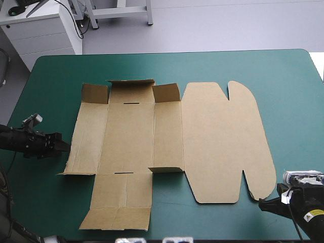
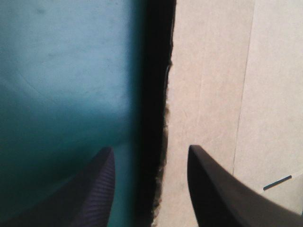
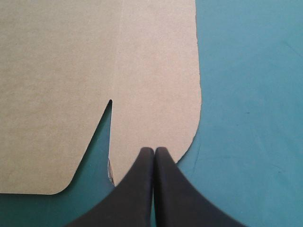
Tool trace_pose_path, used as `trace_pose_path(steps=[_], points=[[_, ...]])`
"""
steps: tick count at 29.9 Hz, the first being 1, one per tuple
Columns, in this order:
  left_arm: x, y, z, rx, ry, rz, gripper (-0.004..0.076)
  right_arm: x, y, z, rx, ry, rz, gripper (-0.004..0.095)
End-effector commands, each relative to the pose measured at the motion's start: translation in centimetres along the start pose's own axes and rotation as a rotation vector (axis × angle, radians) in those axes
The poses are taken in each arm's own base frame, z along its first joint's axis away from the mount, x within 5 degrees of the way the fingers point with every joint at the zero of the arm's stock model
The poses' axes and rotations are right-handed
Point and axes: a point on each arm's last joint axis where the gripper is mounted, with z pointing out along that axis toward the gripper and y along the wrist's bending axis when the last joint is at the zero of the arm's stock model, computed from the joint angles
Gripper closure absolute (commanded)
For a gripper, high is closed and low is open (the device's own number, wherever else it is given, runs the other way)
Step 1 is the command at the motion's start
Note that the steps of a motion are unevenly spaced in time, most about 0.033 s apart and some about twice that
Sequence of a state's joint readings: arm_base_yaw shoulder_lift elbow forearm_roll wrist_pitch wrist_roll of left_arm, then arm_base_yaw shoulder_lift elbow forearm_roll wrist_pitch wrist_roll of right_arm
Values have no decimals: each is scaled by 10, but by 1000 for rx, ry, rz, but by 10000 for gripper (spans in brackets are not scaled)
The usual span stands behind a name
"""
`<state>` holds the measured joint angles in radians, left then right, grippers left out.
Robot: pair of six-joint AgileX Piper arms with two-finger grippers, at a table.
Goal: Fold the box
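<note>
Brown cut-board box point(image 1: 152, 142), flat mid teal-green table point(image 1: 293, 91); I judge it light, stiff, hinging at creases, best taken by edges; left gripper point(image 2: 151, 151) wide astride its left edge, right gripper point(image 3: 154, 150) closed at lid corner.

Table point(image 1: 202, 54) under a teal-green cover point(image 1: 296, 111), far edge running across at 12 o'clock in the high view, rounded corners at 10 and 2 o'clock, surface matte and smooth, a faint crease at 9 o'clock in the left wrist view
</note>
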<state>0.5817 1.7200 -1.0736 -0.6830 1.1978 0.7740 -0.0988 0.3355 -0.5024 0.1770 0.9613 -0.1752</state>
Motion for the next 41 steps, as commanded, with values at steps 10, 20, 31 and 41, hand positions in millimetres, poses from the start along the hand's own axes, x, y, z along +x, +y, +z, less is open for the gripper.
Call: trace_pose_path(steps=[10,20,31,41], points=[[-9,-42,15,84,47,108,373,-11,0,-4,5,-72,-9,922],[-10,-47,26,99,84,120,705,-11,0,-4,5,-72,-9,922],[-9,-48,26,107,93,122,729,-11,0,-4,5,-72,-9,922],[-10,-48,26,103,89,122,729,-11,0,-4,5,-72,-9,922]])
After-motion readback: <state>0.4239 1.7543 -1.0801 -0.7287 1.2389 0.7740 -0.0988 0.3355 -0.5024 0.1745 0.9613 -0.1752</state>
